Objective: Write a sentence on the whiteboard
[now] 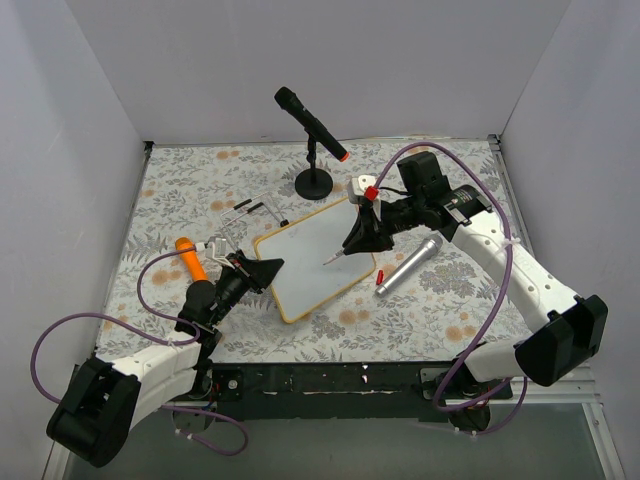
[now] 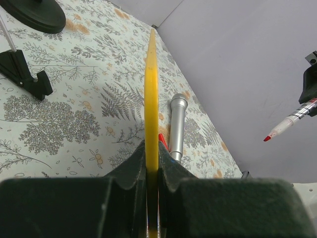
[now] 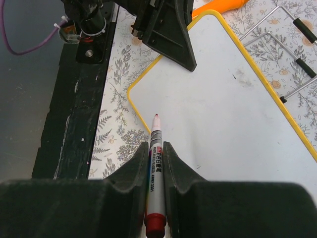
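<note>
— Left gripper (image 2: 151, 153)?
— Pinched tight on the yellow rim of the whiteboard (image 1: 305, 278).
— Right gripper (image 3: 156, 151)?
— Closed narrow round a red marker (image 3: 154, 173), with tip off the board.
— And the whiteboard?
— Held up above the flowered table (image 1: 180, 190), just beside the silver microphone (image 1: 408, 264)

- Blocked at the middle of the far edge by the black microphone (image 1: 312, 123) on its round stand (image 1: 313, 183), just beyond the whiteboard (image 1: 300, 270).
- Hemmed on the side toward the right edge by the silver microphone (image 1: 408, 265), lying just beside the board.
- Crowded toward the left edge: wire rack (image 1: 245, 213), orange tool (image 1: 189, 258), left gripper (image 1: 275, 267) clamped on the board's rim.
- Occupied over the board's far-right part by the right gripper (image 1: 352, 245) pinching the marker (image 1: 335, 256).
- Open at both far corners and along the near-edge strip before the board.
</note>
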`<action>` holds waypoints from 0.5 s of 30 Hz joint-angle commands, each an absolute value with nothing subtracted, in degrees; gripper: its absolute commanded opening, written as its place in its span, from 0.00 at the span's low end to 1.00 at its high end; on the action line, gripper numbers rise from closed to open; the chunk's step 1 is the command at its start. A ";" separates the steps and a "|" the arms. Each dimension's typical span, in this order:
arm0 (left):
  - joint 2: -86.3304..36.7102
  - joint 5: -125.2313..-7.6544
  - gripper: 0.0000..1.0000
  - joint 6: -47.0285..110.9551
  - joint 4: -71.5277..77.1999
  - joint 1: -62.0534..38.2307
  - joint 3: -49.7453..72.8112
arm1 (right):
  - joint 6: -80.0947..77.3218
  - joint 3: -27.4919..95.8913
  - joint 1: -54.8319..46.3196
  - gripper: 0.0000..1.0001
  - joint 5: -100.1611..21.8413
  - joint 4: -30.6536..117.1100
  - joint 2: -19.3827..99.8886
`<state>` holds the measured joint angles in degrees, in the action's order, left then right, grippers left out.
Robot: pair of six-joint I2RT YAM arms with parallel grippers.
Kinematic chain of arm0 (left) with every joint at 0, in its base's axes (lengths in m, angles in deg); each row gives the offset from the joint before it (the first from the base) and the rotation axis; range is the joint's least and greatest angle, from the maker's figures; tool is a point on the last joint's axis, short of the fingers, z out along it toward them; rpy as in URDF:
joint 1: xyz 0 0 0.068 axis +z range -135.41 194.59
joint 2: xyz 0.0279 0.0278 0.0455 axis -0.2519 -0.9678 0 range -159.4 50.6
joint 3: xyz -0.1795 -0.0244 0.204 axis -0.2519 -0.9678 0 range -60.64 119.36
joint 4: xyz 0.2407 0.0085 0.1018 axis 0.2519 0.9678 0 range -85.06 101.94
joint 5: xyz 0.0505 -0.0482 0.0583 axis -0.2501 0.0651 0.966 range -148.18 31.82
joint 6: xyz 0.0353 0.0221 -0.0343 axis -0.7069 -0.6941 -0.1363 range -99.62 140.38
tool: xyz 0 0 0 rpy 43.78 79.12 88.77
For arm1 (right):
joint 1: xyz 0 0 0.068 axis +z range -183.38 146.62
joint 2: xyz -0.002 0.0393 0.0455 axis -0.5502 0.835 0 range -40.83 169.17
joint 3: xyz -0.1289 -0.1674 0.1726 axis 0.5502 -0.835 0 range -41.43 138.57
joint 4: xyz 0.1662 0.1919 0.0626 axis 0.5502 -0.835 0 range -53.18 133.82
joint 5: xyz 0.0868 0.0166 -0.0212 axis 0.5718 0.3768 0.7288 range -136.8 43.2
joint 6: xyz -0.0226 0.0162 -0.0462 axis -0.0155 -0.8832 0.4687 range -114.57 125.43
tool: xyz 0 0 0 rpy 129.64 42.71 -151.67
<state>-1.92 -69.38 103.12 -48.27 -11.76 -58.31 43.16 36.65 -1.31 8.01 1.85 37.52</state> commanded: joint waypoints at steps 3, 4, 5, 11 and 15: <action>-0.47 -69.78 0.00 103.97 -52.72 -11.52 -57.91 | 43.84 36.79 -1.65 0.01 9.89 2.87 35.90; -0.38 -69.78 0.00 103.97 -52.72 -11.52 -58.00 | 43.84 36.88 -1.65 0.01 9.89 2.78 35.81; -0.38 -69.70 0.00 103.97 -52.54 -11.52 -58.00 | 43.84 36.88 -1.65 0.01 9.89 2.78 35.90; -0.47 -69.61 0.00 104.67 -53.15 -11.52 -58.26 | 44.01 37.31 -1.65 0.01 10.06 2.78 36.25; -0.38 -69.26 0.00 105.55 -53.42 -11.52 -58.70 | 44.19 38.54 -1.65 0.01 10.33 2.43 37.74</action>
